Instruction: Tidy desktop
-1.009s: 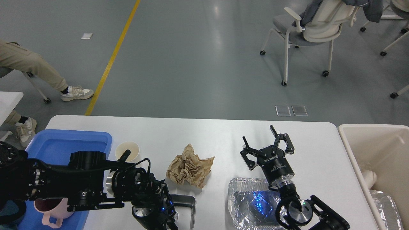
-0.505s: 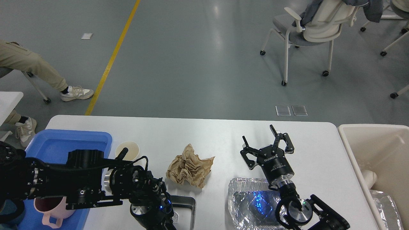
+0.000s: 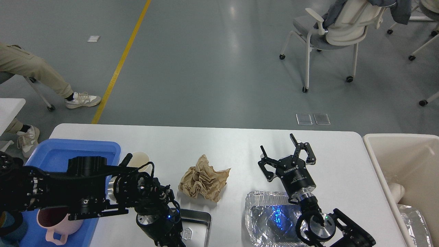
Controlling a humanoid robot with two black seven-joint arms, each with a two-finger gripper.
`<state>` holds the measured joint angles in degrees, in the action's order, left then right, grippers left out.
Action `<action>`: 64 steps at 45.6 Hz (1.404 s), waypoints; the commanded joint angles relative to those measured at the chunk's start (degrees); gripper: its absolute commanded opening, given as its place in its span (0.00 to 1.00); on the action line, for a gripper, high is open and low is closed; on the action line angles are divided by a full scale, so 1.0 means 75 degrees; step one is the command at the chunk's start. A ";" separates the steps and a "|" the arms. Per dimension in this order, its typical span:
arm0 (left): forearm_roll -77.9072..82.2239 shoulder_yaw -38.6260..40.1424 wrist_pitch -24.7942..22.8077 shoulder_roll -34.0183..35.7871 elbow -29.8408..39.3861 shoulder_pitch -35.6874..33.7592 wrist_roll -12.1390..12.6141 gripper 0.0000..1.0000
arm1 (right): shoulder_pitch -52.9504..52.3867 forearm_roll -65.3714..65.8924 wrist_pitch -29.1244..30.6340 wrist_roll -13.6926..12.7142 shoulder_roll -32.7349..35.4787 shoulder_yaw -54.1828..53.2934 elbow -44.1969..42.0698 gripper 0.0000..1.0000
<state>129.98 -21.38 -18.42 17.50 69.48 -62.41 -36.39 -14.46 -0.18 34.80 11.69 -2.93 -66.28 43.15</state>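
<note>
The white desktop carries a crumpled brown paper at its middle. A paper cup stands next to the blue tray, half hidden behind my left arm. A steel tray and a foil tray lie at the near edge. My left gripper points down at the bottom edge beside the steel tray, and its fingers are cut off. My right gripper is open and empty, raised just beyond the foil tray.
A pink mug sits in the blue tray. A beige bin at the right end holds foil and a white object. Chairs and a seated person are on the floor beyond the desktop.
My left arm has shifted a little to the left and toward the far edge, covering more of the paper cup. The right arm has not moved.
</note>
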 commanded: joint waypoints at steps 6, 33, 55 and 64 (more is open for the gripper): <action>0.0003 -0.0032 -0.0005 0.0139 -0.0041 -0.0069 -0.0034 0.00 | -0.0017 0.0000 0.0000 -0.0001 0.0003 -0.0011 0.0000 1.00; 0.0003 0.0027 0.0006 0.0268 0.0240 -0.0689 -0.0128 0.00 | -0.0064 0.0000 -0.0012 -0.0001 0.0003 -0.0011 -0.0047 1.00; 0.0003 0.0085 -0.0017 0.0280 0.0486 -0.0983 -0.0163 0.00 | -0.0075 0.0000 -0.0012 -0.0001 0.0003 -0.0011 -0.0046 1.00; 0.0003 0.0366 -0.0029 0.0572 0.0767 -0.1006 -0.0081 0.02 | -0.0064 0.0000 -0.0012 -0.0001 0.0003 0.0001 -0.0082 1.00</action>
<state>129.99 -20.36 -18.68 20.27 74.02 -69.79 -37.49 -15.03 -0.15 34.72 11.67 -2.90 -66.35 42.77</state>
